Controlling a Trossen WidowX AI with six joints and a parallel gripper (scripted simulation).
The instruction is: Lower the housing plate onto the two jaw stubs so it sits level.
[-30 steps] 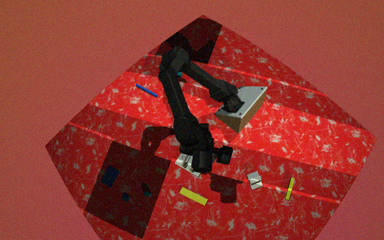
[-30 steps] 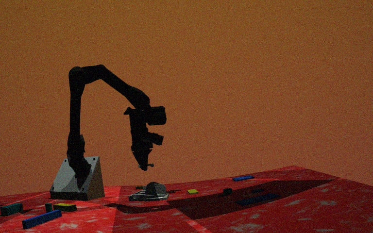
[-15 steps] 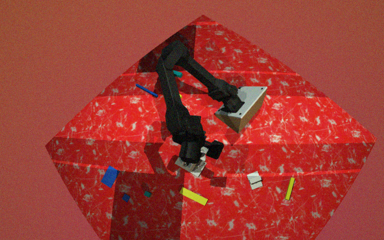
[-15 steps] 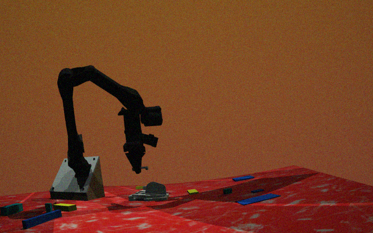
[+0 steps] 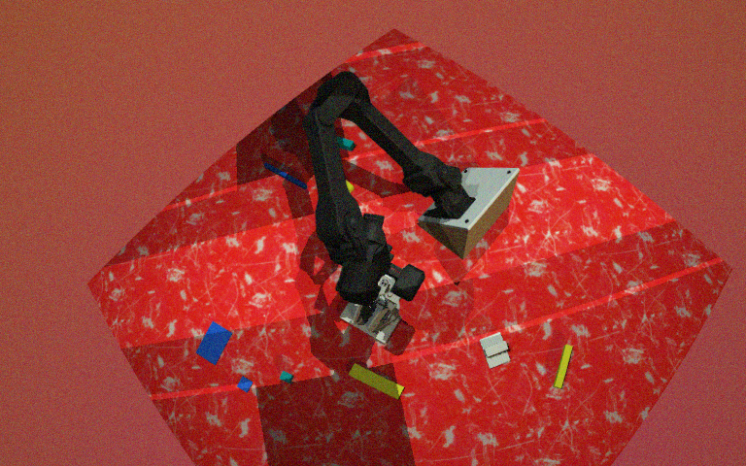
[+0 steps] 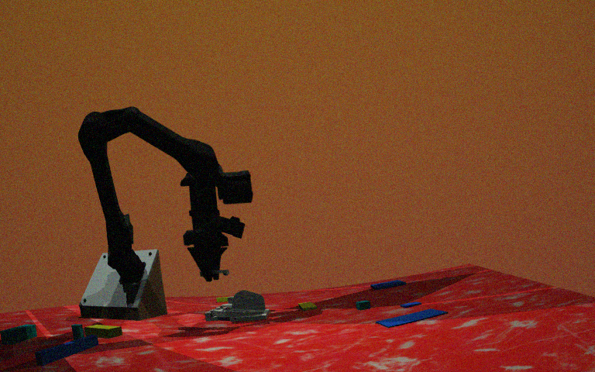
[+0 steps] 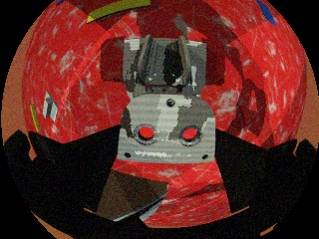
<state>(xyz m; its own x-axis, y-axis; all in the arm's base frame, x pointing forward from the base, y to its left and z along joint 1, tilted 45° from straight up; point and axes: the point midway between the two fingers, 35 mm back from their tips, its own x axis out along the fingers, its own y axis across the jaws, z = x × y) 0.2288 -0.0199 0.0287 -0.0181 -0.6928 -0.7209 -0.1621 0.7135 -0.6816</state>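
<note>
Fingers [image 5: 372, 305] [image 6: 213, 277] wide apart, gripping grey housing plate [image 5: 384, 296] [image 6: 224, 272] [image 7: 166, 117] above jaw assembly [image 5: 379, 333] [image 6: 248, 306] [image 7: 198, 62].

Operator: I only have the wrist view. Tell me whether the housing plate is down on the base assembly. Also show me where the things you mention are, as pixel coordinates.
Observer: No. The exterior view shows the gripper [image 6: 212, 277] [image 7: 166, 131], with the housing plate [image 6: 224, 272] [image 7: 166, 112], held above the base assembly [image 6: 248, 307] [image 7: 195, 50], with a gap between.
Operator: Tell me what else lies on the mat past my view's edge.
Observer: The top view shows a small teal block [image 5: 286, 377] between a small blue block [image 5: 245, 383] and the long yellow block [image 5: 376, 381] [image 7: 120, 9].
</note>
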